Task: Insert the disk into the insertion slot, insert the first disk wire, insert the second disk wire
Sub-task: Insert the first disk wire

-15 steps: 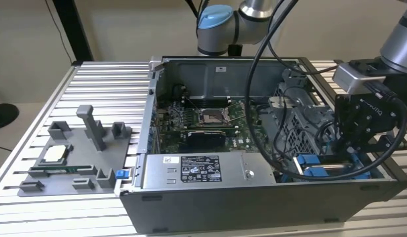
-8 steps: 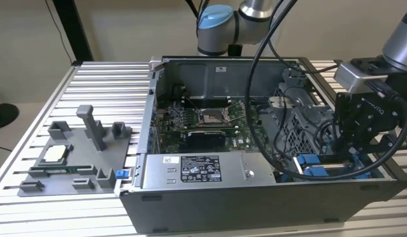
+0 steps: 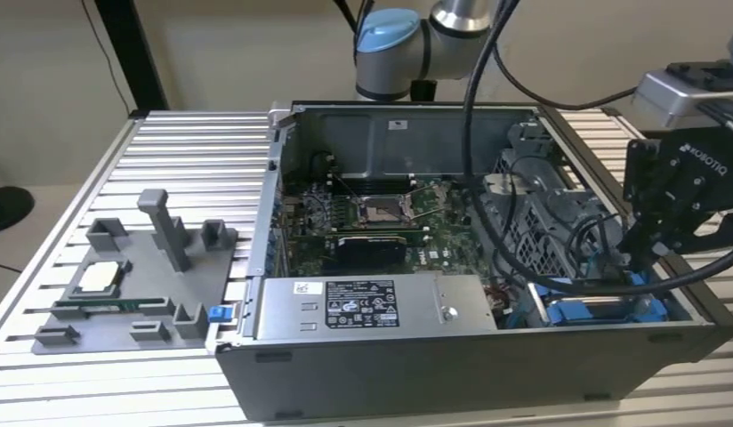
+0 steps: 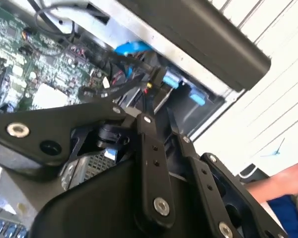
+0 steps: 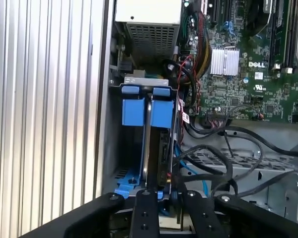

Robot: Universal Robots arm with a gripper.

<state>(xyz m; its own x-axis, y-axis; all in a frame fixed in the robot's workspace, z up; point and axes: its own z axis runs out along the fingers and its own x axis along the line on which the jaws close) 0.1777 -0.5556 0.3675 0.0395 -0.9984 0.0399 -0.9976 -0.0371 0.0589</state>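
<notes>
Well, the gripper (image 5: 166, 194) hangs nose down over the drive corner of the open computer case (image 3: 462, 378), at the lower right of the exterior view. Its jaws are drawn close together. In the second wrist view a dark disk wire (image 4: 150, 82) with a fleck of red and yellow runs right between them. I'd say they are clamped on it, though the grip itself is partly hidden.

Just beyond the tips, the disk (image 5: 147, 144) stands on edge in its blue carrier, already down inside the insertion slot (image 5: 111, 148), with the carrier's two blue tabs showing at one end. So the seating looks done to me and the work is at the wiring step. I cannot tell whether this is the first wire or the second.

To my eye the job calls for the plug squared up to the disk's socket and a short, straight push. Loose black cables (image 5: 223, 163) crowd just beside it and could snag.

Further out in the exterior view:
- the motherboard (image 3: 379, 222) sits mid-frame
- the power-supply box (image 3: 360, 307) is below it
- the perforated cage (image 3: 544, 222) is to the right of centre
- a grey fixture (image 3: 129, 285) sits on the ribbed table (image 3: 189, 151) at lower left

A person's hand (image 4: 290, 178) rests near the table edge in the second wrist view.
</notes>
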